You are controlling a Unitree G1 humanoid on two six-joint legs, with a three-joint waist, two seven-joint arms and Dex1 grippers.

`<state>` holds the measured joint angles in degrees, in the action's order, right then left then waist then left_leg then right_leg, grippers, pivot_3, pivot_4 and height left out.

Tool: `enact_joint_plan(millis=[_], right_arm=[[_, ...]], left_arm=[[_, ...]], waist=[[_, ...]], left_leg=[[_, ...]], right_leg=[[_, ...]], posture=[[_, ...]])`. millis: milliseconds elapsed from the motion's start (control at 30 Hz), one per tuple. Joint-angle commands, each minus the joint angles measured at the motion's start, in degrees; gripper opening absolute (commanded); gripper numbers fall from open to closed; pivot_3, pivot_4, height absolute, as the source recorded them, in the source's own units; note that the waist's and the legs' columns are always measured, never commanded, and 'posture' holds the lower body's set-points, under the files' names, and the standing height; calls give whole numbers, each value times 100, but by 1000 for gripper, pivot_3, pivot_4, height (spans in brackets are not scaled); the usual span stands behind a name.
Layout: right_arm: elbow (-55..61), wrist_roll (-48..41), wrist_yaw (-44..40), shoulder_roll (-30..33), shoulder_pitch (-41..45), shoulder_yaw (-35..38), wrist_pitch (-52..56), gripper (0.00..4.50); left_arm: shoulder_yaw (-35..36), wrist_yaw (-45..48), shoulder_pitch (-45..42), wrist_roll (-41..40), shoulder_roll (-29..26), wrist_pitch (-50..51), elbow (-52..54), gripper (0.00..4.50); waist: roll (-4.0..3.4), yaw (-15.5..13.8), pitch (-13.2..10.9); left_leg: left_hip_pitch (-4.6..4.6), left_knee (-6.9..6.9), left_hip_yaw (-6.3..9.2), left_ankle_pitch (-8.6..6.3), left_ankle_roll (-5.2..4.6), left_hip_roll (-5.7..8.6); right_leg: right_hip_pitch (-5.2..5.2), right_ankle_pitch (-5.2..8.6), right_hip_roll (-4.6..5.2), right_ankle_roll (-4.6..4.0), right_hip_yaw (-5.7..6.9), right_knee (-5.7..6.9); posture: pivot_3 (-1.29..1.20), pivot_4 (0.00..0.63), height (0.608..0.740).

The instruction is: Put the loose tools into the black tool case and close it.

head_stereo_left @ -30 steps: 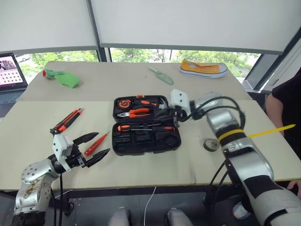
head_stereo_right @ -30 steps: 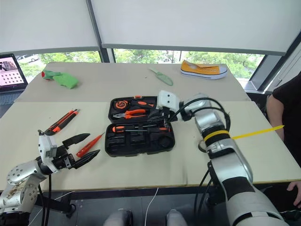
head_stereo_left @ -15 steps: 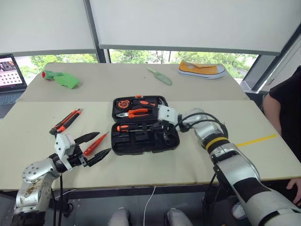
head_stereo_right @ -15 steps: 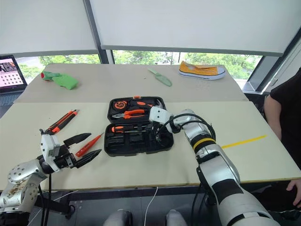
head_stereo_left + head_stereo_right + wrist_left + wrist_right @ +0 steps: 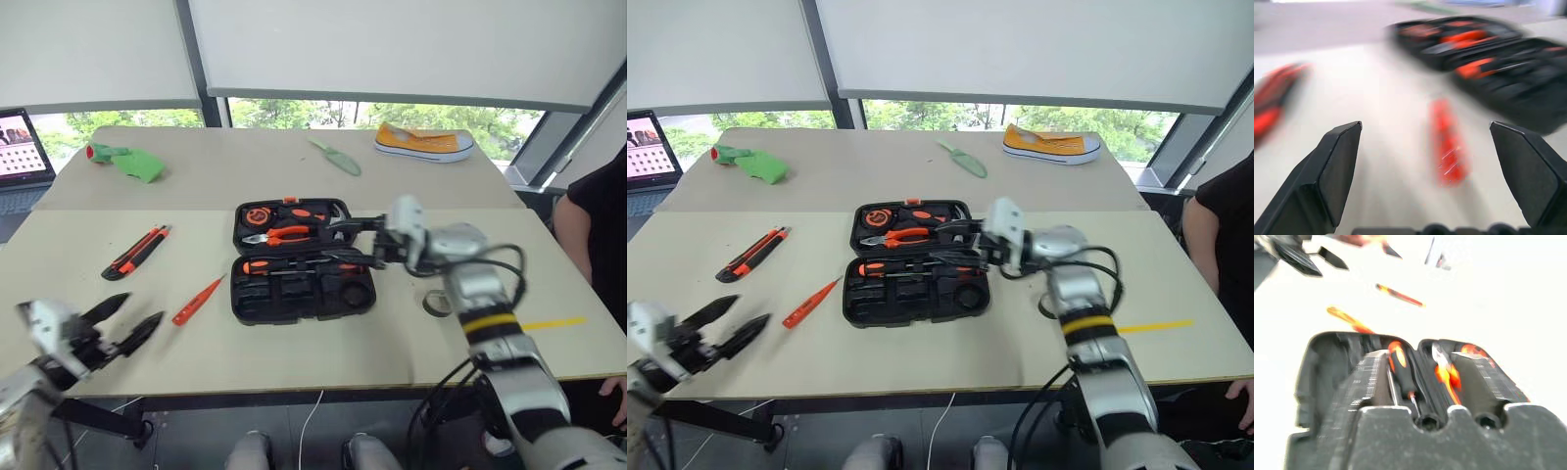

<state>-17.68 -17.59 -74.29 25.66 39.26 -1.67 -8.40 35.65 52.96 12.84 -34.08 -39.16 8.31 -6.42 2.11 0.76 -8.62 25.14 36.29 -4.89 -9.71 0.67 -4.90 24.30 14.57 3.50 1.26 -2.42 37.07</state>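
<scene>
The black tool case (image 5: 257, 300) lies open mid-table with pliers, a tape measure and an orange-handled screwdriver (image 5: 263, 265) in its slots. My right gripper (image 5: 331, 245) hovers open over the case's right side, nothing between its fingers. The orange tester screwdriver (image 5: 199, 301) lies left of the case, and the utility knife (image 5: 137, 252) farther left. A dark tape roll (image 5: 438, 302) sits right of the case, partly behind my right arm. My left gripper (image 5: 143, 307) is open and empty near the front left edge, short of the tester screwdriver (image 5: 1449, 147).
A laptop (image 5: 20, 157) stands at the far left. On the back table lie a green cloth-like item (image 5: 127, 162), a green knife-like item (image 5: 336, 157) and a yellow shoe (image 5: 423, 143). A person (image 5: 598, 225) stands at the right. Yellow tape (image 5: 554, 322) sticks out from my right arm.
My right gripper has opened and drawn back up and to the right from inside the case. My left arm has swung out to the left, away from the tester screwdriver.
</scene>
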Motion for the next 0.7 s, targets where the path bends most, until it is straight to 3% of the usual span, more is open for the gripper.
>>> enact_joint_plan(millis=[33, 67, 267, 433, 533, 667, 700], right_arm=[[844, -621, -3, 506, -694, 576, 407, 4153], [927, -674, 130, 597, -838, 700, 512, 4479], [1161, -585, 142, 987, -1504, 825, 235, 4479], [1301, -641, 241, 1034, -1499, 808, 289, 4479], [1354, -609, 250, 1022, -1395, 719, 294, 4479], [1614, -606, 293, 942, -1310, 547, 363, 4479], [1667, -614, 320, 928, -1305, 517, 390, 4496]], left_arm=[[571, -76, 442, 30, -260, 192, -330, 4500], [612, -83, 526, 28, -306, 297, -342, 4500], [233, 189, 420, -101, -415, 544, 358, 4500], [-703, -355, -398, 385, -595, 1174, 792, 4500], [-1535, -1069, -1225, 685, -627, 2157, 1162, 4500], [-2331, -1339, -1938, 1003, -508, 2775, 944, 4500], [-2460, -1331, -2001, 1059, -491, 2807, 886, 4233]], waist=[[0, 3, -1], [2, -1, -1], [10, -11, 2], [9, -16, 2], [9, -9, 2], [11, 3, 2], [11, 24, 2]], left_leg=[[-3, 1, -1, 0, 1, -1], [-5, 1, -4, 0, 1, 0], [-25, 0, -8, -22, 59, -3], [-38, 0, -12, -17, 67, -2], [-39, 1, -11, -1, 43, -2], [-34, 1, -9, 17, 16, 1], [-32, -2, -8, 16, 16, 2]], right_leg=[[-2, 1, 0, -2, 0, 0], [-1, 3, 3, -5, 0, 1], [-3, 18, 9, -58, 3, 1], [-13, 5, 8, -56, -2, 3], [-16, -11, 0, -26, -7, 5], [-16, -7, -6, -6, -13, 5], [-13, -6, -7, -4, -16, 6]], posture=[[0, 150, 740], [0, 150, 740], [0, 150, 740], [0, 150, 740], [0, 150, 740], [0, 150, 740], [0, 150, 740]])
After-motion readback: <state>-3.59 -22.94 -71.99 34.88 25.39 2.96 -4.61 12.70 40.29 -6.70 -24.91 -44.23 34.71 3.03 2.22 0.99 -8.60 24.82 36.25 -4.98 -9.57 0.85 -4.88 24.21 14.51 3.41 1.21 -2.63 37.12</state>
